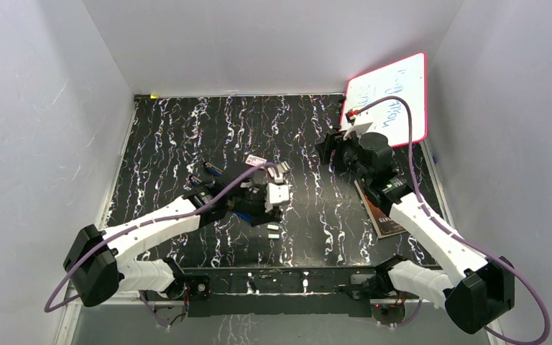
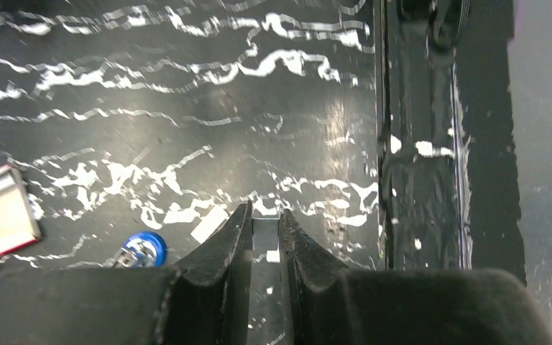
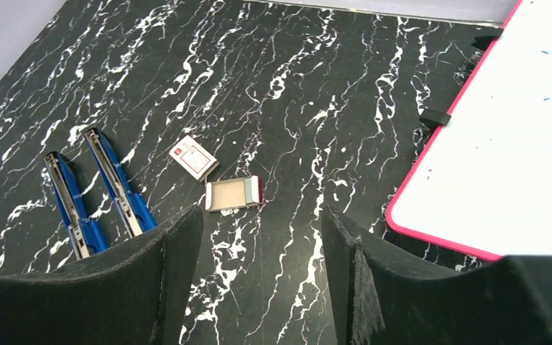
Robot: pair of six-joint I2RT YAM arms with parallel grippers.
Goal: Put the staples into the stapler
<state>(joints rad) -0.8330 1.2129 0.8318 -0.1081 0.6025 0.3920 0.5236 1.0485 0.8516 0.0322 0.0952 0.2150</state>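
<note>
The staples are a short silvery block pinched between the L gripper tips, jaws pressed tight on it. It's held just above the black marbled table, near a black rail at the table's edge.

Two blue staplers lie on the table side by side, metal channels up, seen from the R wrist cam. Just beside them is a small red-and-white box, and next to that an open card tray w/ a grey bit at one end.

The R gripper is spread wide w/ nothing between its fingers. It hovers over the table, well apart from the staplers and near a red-rimmed whiteboard.
</note>
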